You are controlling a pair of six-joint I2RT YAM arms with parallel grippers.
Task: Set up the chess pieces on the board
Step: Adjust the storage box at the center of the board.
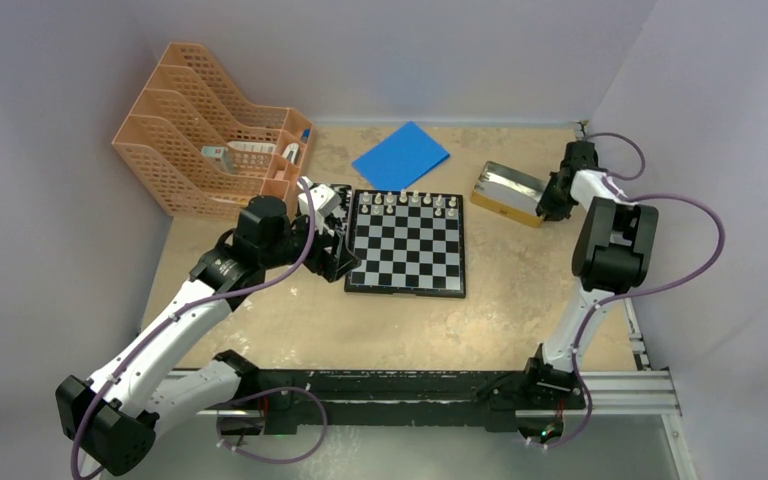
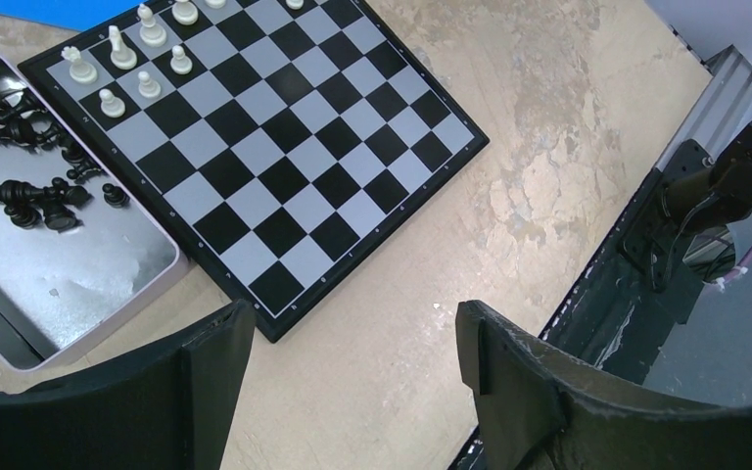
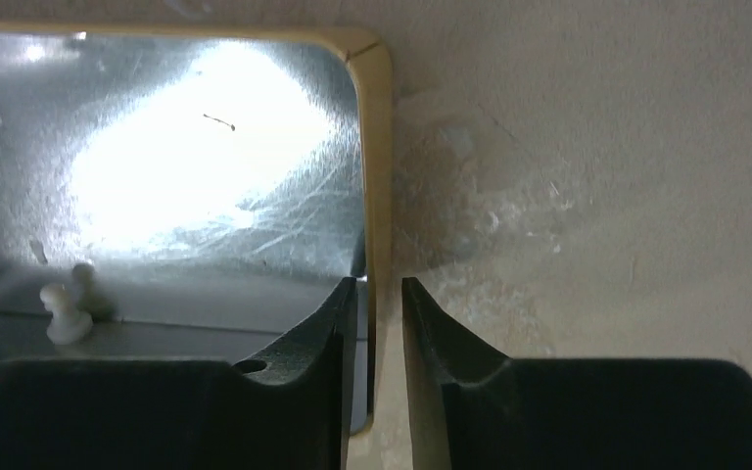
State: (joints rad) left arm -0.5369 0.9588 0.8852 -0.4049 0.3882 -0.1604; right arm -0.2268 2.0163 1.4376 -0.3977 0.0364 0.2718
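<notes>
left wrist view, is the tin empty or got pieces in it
Not empty: the tin holds black chess pieces heaped at one end.

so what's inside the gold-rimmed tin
The tin shows one pale pawn on otherwise bare shiny metal. The right pincer covers its near strip, so anything there is hidden.

Colours around the board (image 1: 407, 243)
The board is checked black and white; cream-white pieces (image 1: 408, 203) are ranged on its far rows, black pieces (image 2: 29, 201) are seen in a silver tin (image 2: 88, 279) beside it, a blue sheet (image 1: 401, 155) beyond.
</notes>
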